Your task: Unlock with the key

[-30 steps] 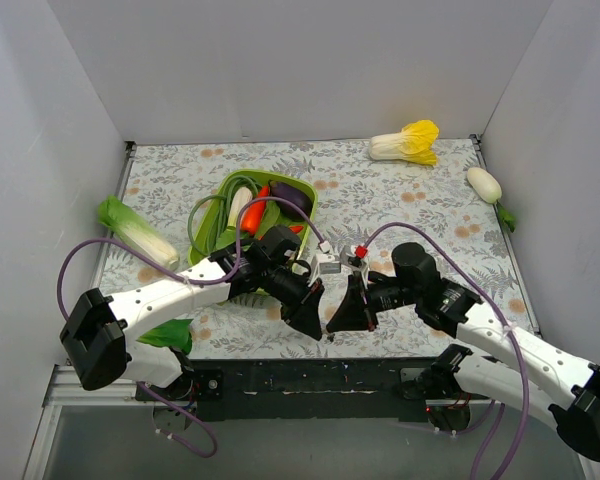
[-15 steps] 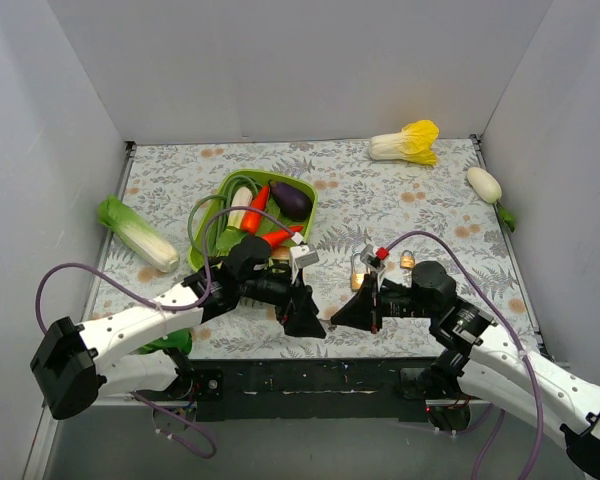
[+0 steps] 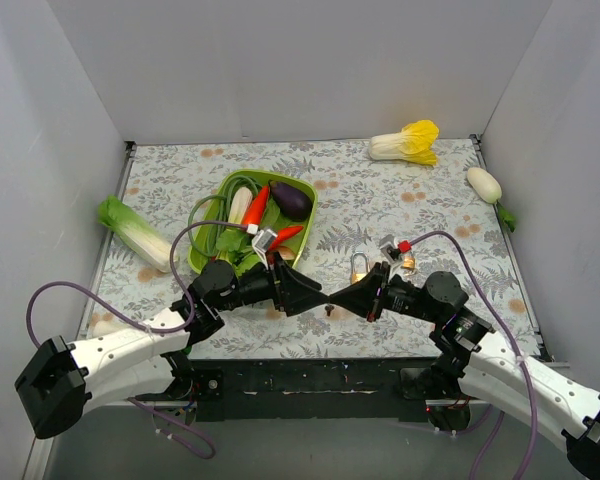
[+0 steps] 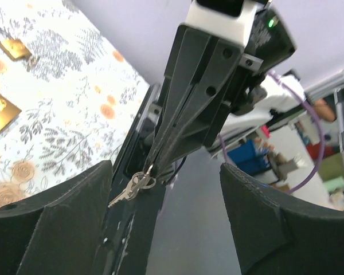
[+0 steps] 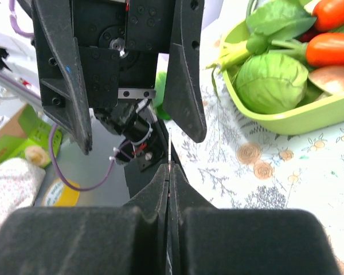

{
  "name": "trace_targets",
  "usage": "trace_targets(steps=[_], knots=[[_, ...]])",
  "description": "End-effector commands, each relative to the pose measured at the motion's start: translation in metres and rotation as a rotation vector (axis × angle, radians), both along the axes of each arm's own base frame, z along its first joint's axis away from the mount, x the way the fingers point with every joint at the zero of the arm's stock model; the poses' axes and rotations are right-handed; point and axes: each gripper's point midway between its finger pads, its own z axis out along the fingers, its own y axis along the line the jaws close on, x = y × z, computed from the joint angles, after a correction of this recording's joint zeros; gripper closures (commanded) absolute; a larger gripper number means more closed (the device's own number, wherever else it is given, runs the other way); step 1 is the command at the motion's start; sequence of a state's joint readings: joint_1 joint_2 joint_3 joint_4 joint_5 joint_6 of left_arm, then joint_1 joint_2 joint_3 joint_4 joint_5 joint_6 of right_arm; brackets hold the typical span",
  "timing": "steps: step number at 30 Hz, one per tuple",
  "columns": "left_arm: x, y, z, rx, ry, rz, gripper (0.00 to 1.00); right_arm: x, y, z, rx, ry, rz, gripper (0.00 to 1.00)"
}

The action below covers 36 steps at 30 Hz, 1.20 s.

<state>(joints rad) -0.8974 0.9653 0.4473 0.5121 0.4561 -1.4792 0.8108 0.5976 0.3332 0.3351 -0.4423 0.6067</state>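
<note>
Right gripper (image 3: 338, 299) pinched on key (image 4: 130, 191); key on ring hangs from its tips. Left gripper (image 3: 315, 292) tip-to-tip opposite at 9 o'clock, fingers (image 4: 63, 212) spread wide, holding nothing. Brass padlock (image 3: 360, 268) flat on table, near key at 1 o'clock. Smaller brass piece (image 3: 408, 261) at 2 o'clock. Green tray (image 5: 286, 117) of vegetables at 10 o'clock. Napa cabbage (image 3: 405, 142) far back, 1 o'clock.

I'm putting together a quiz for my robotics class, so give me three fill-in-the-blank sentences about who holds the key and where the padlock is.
1. The left gripper, tip to tip with the right gripper, has its jaws ___.
2. The key is pinched by the ___ gripper.
3. The brass padlock rests on the ___, in neither gripper.
Missing words: open; right; table.
</note>
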Motion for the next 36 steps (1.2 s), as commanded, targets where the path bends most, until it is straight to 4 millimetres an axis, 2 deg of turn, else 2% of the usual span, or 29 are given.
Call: trace_targets(steps=[1, 5, 12, 13, 19, 20, 31, 32, 33, 36], knots=[[0.012, 0.006, 0.032, -0.143, 0.048, 0.096, 0.25, 0.012, -0.003, 0.033, 0.158, -0.061, -0.081, 0.99], [0.013, 0.004, 0.035, -0.160, 0.083, 0.092, 0.21, 0.018, -0.002, 0.036, 0.172, -0.052, -0.104, 0.99], [0.014, 0.003, 0.033, -0.151, 0.085, 0.096, 0.27, 0.020, -0.002, 0.051, 0.224, -0.091, -0.112, 0.99], [0.014, 0.002, 0.033, -0.152, 0.085, 0.094, 0.31, 0.020, -0.002, 0.052, 0.228, -0.093, -0.113, 0.99], [0.014, 0.001, 0.034, -0.161, 0.080, 0.089, 0.46, 0.020, -0.001, 0.047, 0.224, -0.078, -0.109, 0.99], [0.014, 0.001, 0.036, -0.167, 0.076, 0.087, 0.52, 0.020, -0.001, 0.050, 0.234, -0.080, -0.109, 0.99], [0.014, -0.007, 0.034, -0.140, 0.073, 0.077, 0.81, 0.021, -0.003, 0.049, 0.246, -0.065, -0.120, 0.99], [0.015, -0.008, 0.033, -0.136, 0.073, 0.078, 0.84, 0.021, -0.003, 0.049, 0.246, -0.064, -0.122, 0.99], [0.016, -0.008, 0.033, -0.135, 0.074, 0.082, 0.91, 0.021, -0.002, 0.048, 0.245, -0.061, -0.120, 0.99], [0.016, -0.008, 0.032, -0.132, 0.068, 0.086, 1.00, 0.021, -0.002, 0.046, 0.241, -0.056, -0.117, 0.99]])
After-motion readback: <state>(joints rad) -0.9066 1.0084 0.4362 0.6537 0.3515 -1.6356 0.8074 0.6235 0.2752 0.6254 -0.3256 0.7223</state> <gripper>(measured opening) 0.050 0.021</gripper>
